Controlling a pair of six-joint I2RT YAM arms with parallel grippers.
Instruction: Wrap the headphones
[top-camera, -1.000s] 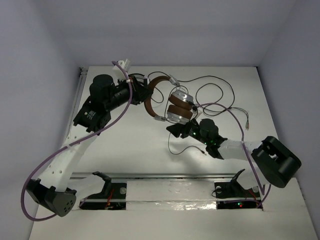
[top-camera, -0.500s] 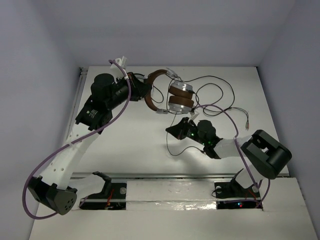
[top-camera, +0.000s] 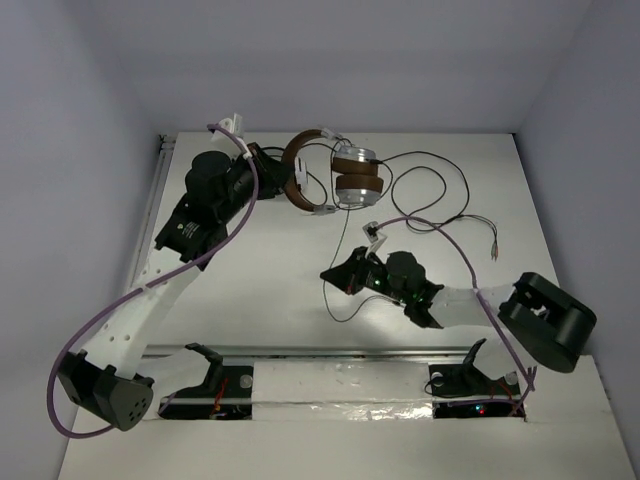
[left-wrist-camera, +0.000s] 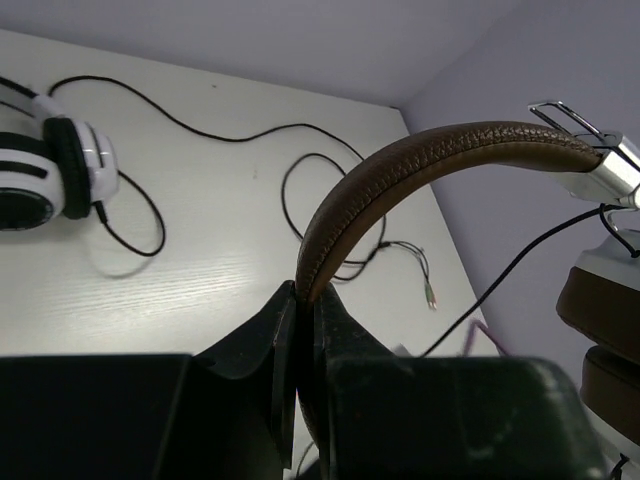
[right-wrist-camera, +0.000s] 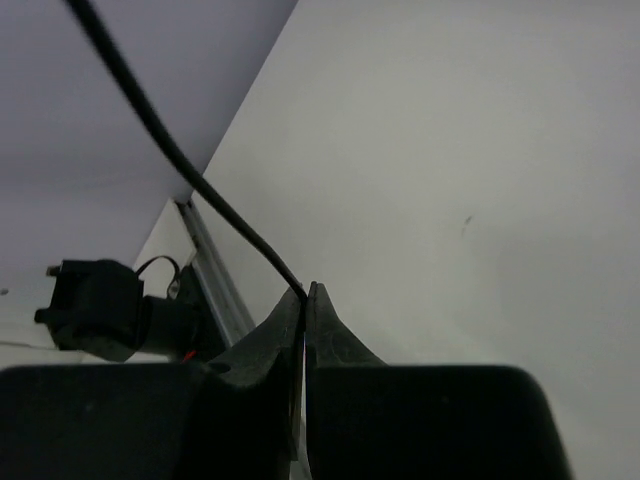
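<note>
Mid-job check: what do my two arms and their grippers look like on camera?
The left arm and right arm both have white links, bulky black joint housings and a loose purple cable. Small green lights glow near the right wrist. The left gripper and right gripper have dark, tapered fingers.

You have soft, even light from above on the white worktop, with only faint shadows. Up close in the wrist views, the left hand and right hand show dark and slightly blurred

Closed tight: left claw, right claw.
</note>
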